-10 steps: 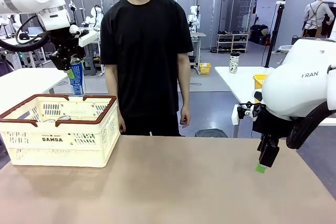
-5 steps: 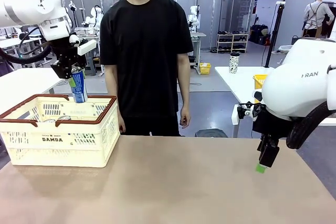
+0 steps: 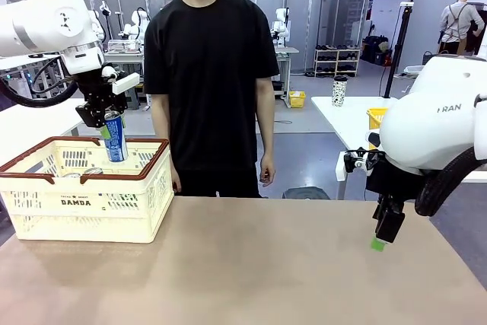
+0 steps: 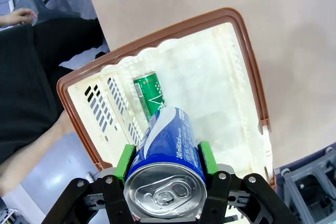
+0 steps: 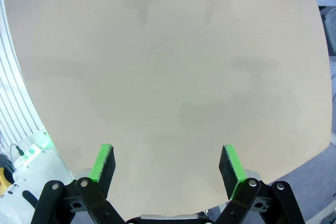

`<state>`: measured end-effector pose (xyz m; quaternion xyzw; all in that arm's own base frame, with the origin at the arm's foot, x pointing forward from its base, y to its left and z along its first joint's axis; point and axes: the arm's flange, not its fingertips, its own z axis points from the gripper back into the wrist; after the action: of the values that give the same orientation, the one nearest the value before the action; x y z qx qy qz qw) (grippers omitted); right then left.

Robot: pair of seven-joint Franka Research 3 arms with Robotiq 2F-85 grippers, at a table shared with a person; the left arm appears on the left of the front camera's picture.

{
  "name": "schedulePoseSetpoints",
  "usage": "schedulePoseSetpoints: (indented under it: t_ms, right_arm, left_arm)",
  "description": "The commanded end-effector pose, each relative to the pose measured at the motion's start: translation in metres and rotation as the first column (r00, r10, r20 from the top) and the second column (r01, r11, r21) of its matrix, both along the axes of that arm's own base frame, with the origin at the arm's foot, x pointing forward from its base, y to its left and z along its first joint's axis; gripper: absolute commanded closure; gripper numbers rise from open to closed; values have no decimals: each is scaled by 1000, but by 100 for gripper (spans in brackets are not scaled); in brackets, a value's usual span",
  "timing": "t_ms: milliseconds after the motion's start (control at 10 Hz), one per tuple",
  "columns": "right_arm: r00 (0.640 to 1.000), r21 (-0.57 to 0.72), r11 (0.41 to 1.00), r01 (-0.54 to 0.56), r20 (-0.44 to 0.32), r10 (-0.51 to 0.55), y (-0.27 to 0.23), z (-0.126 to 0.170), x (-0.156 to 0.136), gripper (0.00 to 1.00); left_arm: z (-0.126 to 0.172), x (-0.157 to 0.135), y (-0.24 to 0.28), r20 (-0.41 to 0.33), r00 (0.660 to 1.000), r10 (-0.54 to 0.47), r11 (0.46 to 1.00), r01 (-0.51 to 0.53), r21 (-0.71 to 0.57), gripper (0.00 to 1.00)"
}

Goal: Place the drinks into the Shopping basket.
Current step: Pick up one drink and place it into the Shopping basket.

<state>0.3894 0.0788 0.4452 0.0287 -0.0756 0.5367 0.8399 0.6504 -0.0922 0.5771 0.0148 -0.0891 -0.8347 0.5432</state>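
Note:
A blue drink can [image 3: 115, 136] with white lettering hangs over the far side of the Shopping basket [image 3: 85, 188], its lower end just below the reddish-brown rim. My left gripper [image 3: 105, 122] is shut on it. In the left wrist view the blue can [image 4: 168, 174] sits between the green pads [image 4: 125, 161], silver top toward the camera, above the basket's floor. A green can [image 4: 150, 95] lies on the basket floor. My right gripper [image 3: 378, 240] hangs open over the table's right side; its pads [image 5: 103, 163] stand wide apart over bare tabletop.
A person in a black T-shirt [image 3: 209, 74] stands at the far table edge, hands at their sides. The brown tabletop [image 3: 259, 272] stretches from the basket to my right arm [image 3: 437, 123]. Other tables and a yellow basket [image 3: 376, 118] stand behind.
My left gripper has lowered the blue can toward the basket, from about rim level to just below the rim. The right arm and the person have not moved.

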Motion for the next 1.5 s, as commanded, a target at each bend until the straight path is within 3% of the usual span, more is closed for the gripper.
schedulePoseSetpoints:
  t_ms: [0, 200, 500, 1100, 1400]
  right_arm:
    - [1000, -5, 1000, 1, -3, -1, -1, 0, -1, 0]
    - [1000, -5, 1000, 1, -3, -1, -1, 0, -1, 0]
    - [1000, -5, 1000, 1, -3, -1, -1, 0, -1, 0]
    - [1000, -5, 1000, 1, -3, -1, -1, 0, -1, 0]
    - [1000, -5, 1000, 1, -3, -1, -1, 0, -1, 0]
  left_arm:
    - [9, -3, -2, 13, 1000, 6, 1000, -6, 10, 42]
    - [1, 0, -1, 1, 1000, -2, 1000, 2, 1, 42]
    - [-41, 23, 19, -103, 995, -14, 999, 10, -43, 42]
    - [-117, 38, 44, -96, 994, -50, 999, 48, -23, 42]
    - [-137, 38, 43, -61, 996, -64, 997, 60, -54, 42]
